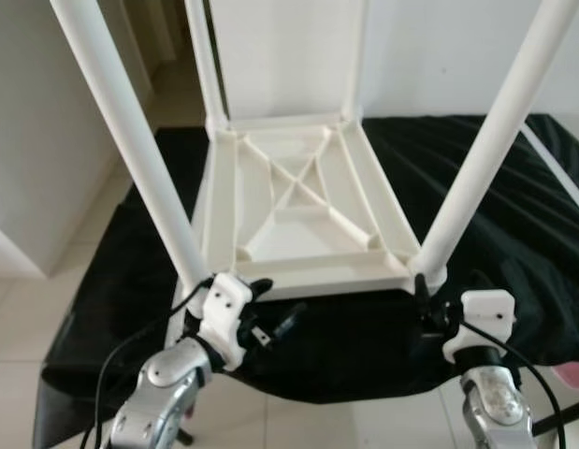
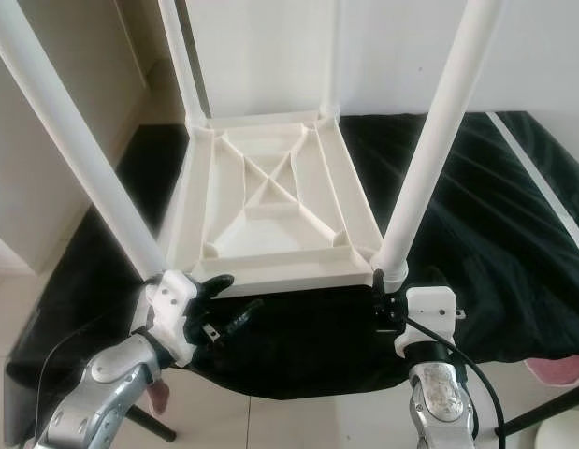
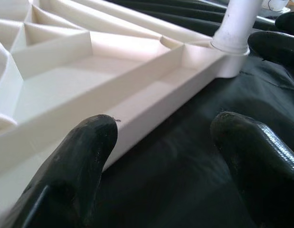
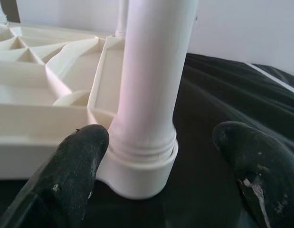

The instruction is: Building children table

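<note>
A white children's table lies upside down on a black cloth, its ribbed underside up and its white legs pointing upward. My left gripper is open at the front-left corner, beside the base of the near left leg. In the left wrist view its fingers flank the table's front rim. My right gripper is open at the front-right corner. Its fingers straddle the socket of the near right leg without closing on it.
The cloth-covered surface ends just in front of me, with tiled floor below on the left. A grey cabinet side stands at the left and a white wall behind. A white strip lies on the cloth at the right.
</note>
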{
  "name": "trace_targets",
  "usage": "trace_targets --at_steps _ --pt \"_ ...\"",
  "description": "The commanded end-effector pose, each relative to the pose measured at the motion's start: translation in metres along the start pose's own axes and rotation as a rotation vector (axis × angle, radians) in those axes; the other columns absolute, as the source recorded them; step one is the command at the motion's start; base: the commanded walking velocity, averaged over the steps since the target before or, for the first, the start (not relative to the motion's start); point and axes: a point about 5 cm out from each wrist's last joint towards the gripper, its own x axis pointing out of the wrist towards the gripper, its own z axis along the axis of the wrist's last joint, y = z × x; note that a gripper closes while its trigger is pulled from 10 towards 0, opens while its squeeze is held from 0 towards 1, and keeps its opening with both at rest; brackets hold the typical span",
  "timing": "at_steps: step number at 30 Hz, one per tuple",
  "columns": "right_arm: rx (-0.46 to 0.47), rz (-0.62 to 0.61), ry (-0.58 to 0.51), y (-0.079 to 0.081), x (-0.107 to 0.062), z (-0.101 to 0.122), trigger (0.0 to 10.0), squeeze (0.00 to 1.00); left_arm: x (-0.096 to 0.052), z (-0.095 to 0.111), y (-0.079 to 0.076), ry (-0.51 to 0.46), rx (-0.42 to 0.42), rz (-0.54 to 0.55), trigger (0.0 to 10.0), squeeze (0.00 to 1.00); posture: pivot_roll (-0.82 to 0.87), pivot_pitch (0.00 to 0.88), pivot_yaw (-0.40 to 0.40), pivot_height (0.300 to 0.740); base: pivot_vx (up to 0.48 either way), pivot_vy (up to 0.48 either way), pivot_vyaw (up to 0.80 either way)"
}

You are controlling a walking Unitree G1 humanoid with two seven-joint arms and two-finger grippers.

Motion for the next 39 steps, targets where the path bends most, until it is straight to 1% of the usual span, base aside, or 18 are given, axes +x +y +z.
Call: trace_targets --at_steps 1,8,15,20,26,31,32,34,35,36,37,38,39 --pt "-0.004 0.004 0.016 0.001 -0.002 -0.002 10.0 0.00 -0.002 -0.004 0.000 0.020 -0.017 0.001 10.0 0.00 0.00 0.000 0.027 0.740 -0.274 0.000 0.00" --pt "-0.003 0.005 0.020 0.001 -0.002 -0.003 10.0 0.00 -0.002 -0.004 0.001 0.023 -0.021 -0.004 10.0 0.00 0.00 0.000 0.031 0.740 -0.264 0.000 0.00" --pt "-0.001 0.008 0.025 0.003 -0.002 -0.003 10.0 0.00 0.000 -0.002 0.004 0.026 -0.004 0.016 10.0 0.00 0.00 0.000 0.033 0.740 0.000 0.000 0.00" --pt "-0.002 0.011 0.027 0.003 -0.001 -0.003 10.0 0.00 0.003 0.004 0.010 -0.010 -0.017 0.061 10.0 0.00 0.00 0.000 0.031 0.740 0.000 0.000 0.00" --pt "-0.004 0.009 0.027 0.002 0.000 -0.003 10.0 0.00 0.004 0.005 0.012 -0.019 -0.010 0.080 10.0 0.00 0.00 0.000 0.026 0.740 0.000 0.000 0.00" --pt "0.007 -0.009 0.035 0.001 0.005 -0.002 10.0 0.00 0.008 0.012 0.016 -0.044 0.030 0.123 10.0 0.00 0.00 0.000 0.024 0.740 0.000 0.000 0.00" --pt "0.013 -0.020 0.037 0.000 0.007 -0.002 10.0 0.00 0.010 0.015 0.018 -0.052 0.054 0.137 10.0 0.00 0.00 0.000 0.024 0.740 0.000 0.000 0.00" --pt "0.013 -0.020 0.037 0.000 0.007 -0.002 10.0 0.00 0.010 0.015 0.018 -0.052 0.054 0.137 10.0 0.00 0.00 0.000 0.024 0.740 0.000 0.000 0.00" --pt "0.034 -0.059 0.055 -0.001 0.016 0.000 10.0 0.00 0.016 0.022 0.029 -0.052 0.048 0.225 10.0 0.00 0.00 0.000 0.017 0.740 0.000 0.000 0.00" --pt "0.034 -0.059 0.055 -0.001 0.016 0.000 10.0 0.00 0.016 0.022 0.029 -0.052 0.048 0.225 10.0 0.00 0.00 0.000 0.017 0.740 0.000 0.000 0.00" --pt "0.071 -0.083 0.084 -0.002 0.022 -0.001 10.0 0.00 0.019 0.026 0.038 -0.048 0.053 0.302 10.0 0.00 0.00 0.000 0.017 0.740 0.000 0.000 0.00" --pt "0.071 -0.083 0.084 -0.002 0.022 -0.001 10.0 0.00 0.019 0.026 0.038 -0.048 0.053 0.302 10.0 0.00 0.00 0.000 0.017 0.740 0.000 0.000 0.00" --pt "0.065 -0.084 0.088 -0.001 0.027 0.000 10.0 0.00 0.021 0.028 0.042 -0.059 0.042 0.333 10.0 0.00 0.00 0.000 0.012 0.740 0.000 0.000 0.00"
